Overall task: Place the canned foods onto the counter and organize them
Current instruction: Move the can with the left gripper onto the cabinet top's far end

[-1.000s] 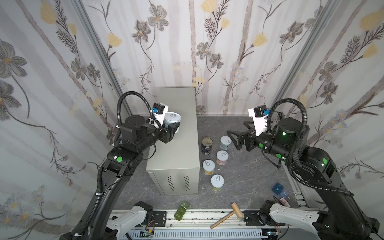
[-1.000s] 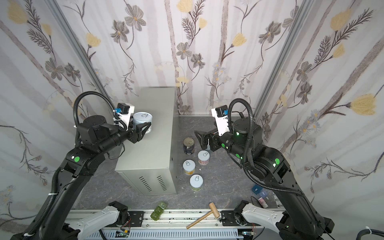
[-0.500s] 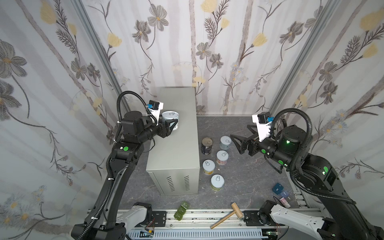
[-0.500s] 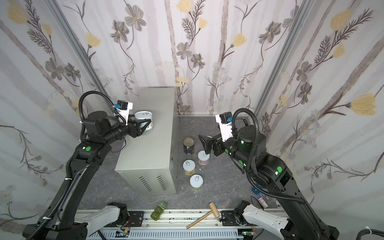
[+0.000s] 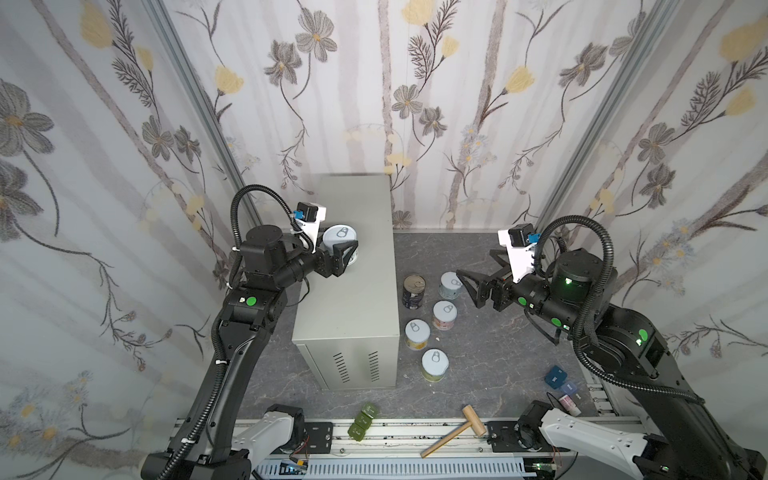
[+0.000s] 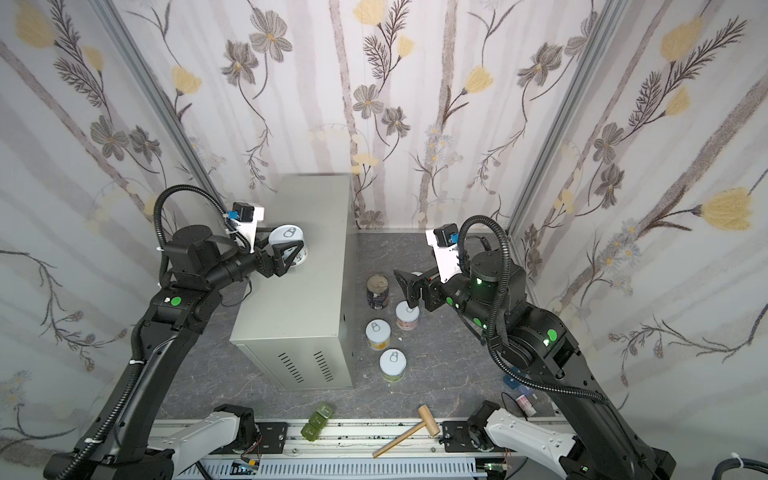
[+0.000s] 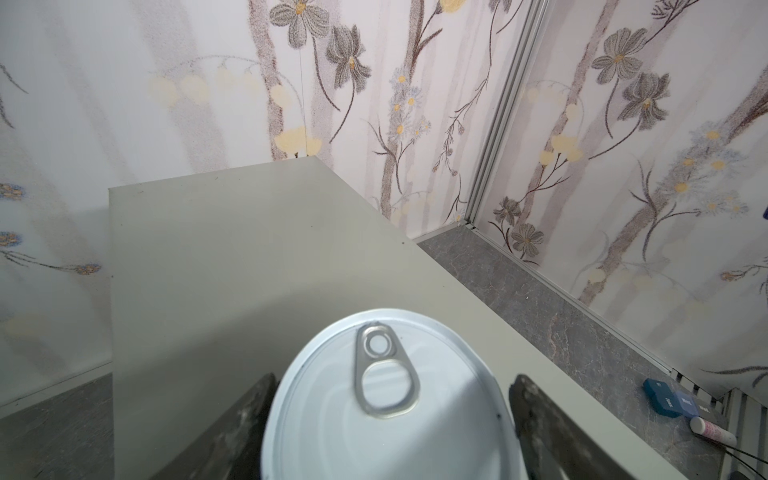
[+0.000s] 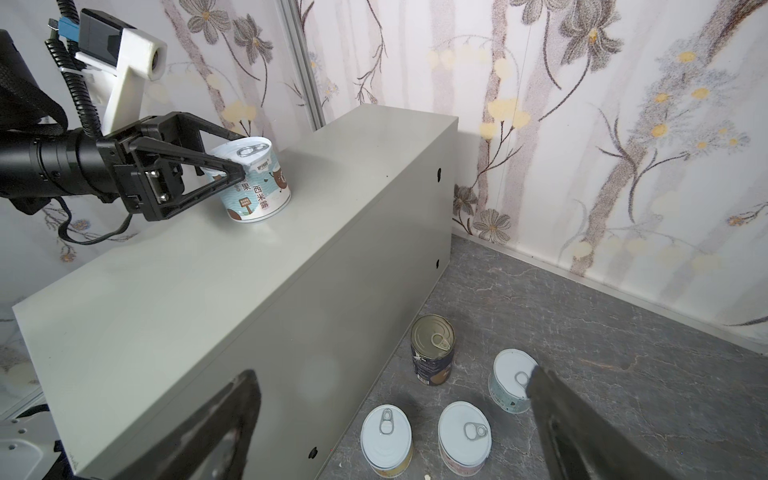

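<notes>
We saw a booth lined with floral wallpaper point(image 5: 457, 104) over a dark grey marbled floor point(image 5: 498, 374). The largest thing on the floor was the counter point(image 5: 353, 299), a tall beige-grey metal box with vent slits on its near face. It stood left of centre in both top views, its far end at the back wall. 2 black robot arms worked from the front, 1 on each side. The left arm point(image 5: 232, 332) reached over the counter's top, and the left gripper point(image 8: 243, 156) had its jaws on either side of 1 short can point(image 5: 340, 239). That can stood on the counter top, toward its left edge. In the left wrist view the dark fingers point(image 7: 249, 415) sat tight beside the can's pale pull-tab lid, and we could not tell whether they pinched it or merely flanked it. The right arm point(image 5: 615, 332) stretched toward the middle. The right gripper point(image 5: 474, 262) hung above the floor with its jaws spread wide and nothing between them, close to the cans there. 5 cans stood upright on the floor just right of the counter. These were 1 tall dark can point(image 5: 413, 291) with a metallic lid, closest to the counter, and 4 short cans point(image 5: 451, 284) point(image 5: 444, 314) point(image 5: 417, 333) point(image 5: 434, 363) with pale lids. Smaller things lay near the front: a wooden mallet point(image 5: 453, 430), some green blocks point(image 5: 363, 419) and a small blue box point(image 5: 556, 376) by the right arm's base.
</notes>
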You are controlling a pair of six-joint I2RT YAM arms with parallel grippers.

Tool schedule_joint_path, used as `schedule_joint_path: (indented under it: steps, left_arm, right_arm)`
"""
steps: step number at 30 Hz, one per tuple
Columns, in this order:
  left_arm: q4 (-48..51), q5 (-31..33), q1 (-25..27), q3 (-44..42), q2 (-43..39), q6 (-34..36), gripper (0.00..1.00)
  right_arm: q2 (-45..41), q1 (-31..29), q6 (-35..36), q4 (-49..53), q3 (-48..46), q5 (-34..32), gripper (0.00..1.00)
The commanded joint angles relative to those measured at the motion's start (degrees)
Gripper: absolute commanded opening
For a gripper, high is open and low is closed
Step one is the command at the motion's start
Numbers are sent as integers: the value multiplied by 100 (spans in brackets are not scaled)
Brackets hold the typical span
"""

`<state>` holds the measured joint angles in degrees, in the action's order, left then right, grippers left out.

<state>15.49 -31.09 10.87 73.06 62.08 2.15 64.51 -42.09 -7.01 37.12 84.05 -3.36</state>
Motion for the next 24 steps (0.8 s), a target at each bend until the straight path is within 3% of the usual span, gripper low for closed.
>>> schedule_joint_path:
  steps: [1,6,13,24]
  left_arm:
    - [-250,-29,-9,-37,-26,57,88]
    - [-228,-13,-11,-70,-43,69,86]
    - [-163,68,-15,69,190,187,65]
    - [-596,317,-323,770,1240,490,63]
  right_arm:
    - [-8,7,54,-319,-33,113,100]
    - [-22,-1,74,-317,-47,208,100]
    - [-60,2,66,-379,-99,256,100]
    - [-8,7,-6,-497,-178,350,100]
